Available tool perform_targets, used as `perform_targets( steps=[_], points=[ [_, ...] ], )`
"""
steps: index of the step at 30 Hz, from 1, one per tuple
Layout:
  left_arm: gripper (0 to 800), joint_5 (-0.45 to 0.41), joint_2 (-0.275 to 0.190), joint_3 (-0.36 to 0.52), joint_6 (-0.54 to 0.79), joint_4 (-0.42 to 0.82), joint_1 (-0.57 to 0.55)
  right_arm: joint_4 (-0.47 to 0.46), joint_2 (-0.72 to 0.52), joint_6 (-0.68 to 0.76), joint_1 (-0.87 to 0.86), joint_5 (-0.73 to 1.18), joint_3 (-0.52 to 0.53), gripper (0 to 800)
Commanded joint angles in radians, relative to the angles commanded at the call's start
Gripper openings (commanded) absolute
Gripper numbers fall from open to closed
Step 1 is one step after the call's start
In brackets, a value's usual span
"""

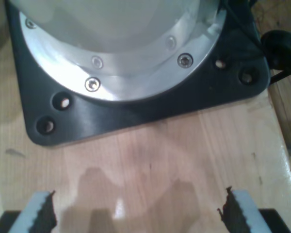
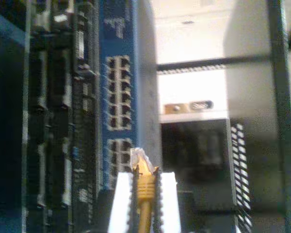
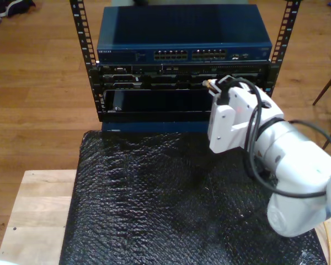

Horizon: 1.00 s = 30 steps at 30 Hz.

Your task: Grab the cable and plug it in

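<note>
Yellow cable point(image 2: 144, 187) between my second gripper's point(image 2: 144, 194) fingers, facing blue switch point(image 2: 119, 92).

Arm point(image 3: 298, 176): white, rounded joints, looped black cables point(image 3: 257, 138). Gripper fingers point(image 1: 39, 213): pale, black serrated pads.

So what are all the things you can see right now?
Cable: one, yellow-orange with a clear plug, held in my second gripper.
Network switch: one, blue, top of the rack.
Rack: one, black, behind the mat.
Bubble-wrap mat: one, black, on the table.
Table: one, pale wood, under the mat.
Base plate: one, black, bolted to wood.
My first gripper: open, over bare wood.
My second gripper: white, shut on the cable, facing the switch.
</note>
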Motion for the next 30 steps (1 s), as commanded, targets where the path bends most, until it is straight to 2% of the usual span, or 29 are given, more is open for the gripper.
perform_targets(
  steps=[6,12,22,30],
  points=[
    [800,0.0,0.0,0.0,0.0,0.0,0.0,0.009,0.1,-0.011,0.002,-0.155,-0.031,0],
    [800,0.0,0.0,0.0,0.0,0.0,0.0,0.025,0.183,-0.014,0.003,-0.152,-0.117,0],
    [800,0.0,0.0,0.0,0.0,0.0,0.0,0.21,0.327,-0.126,0.071,-0.158,-0.276,0],
    [800,0.0,0.0,0.0,0.0,0.0,0.0,0.331,0.384,-0.247,0.095,-0.261,-0.324,0]
  ],
)
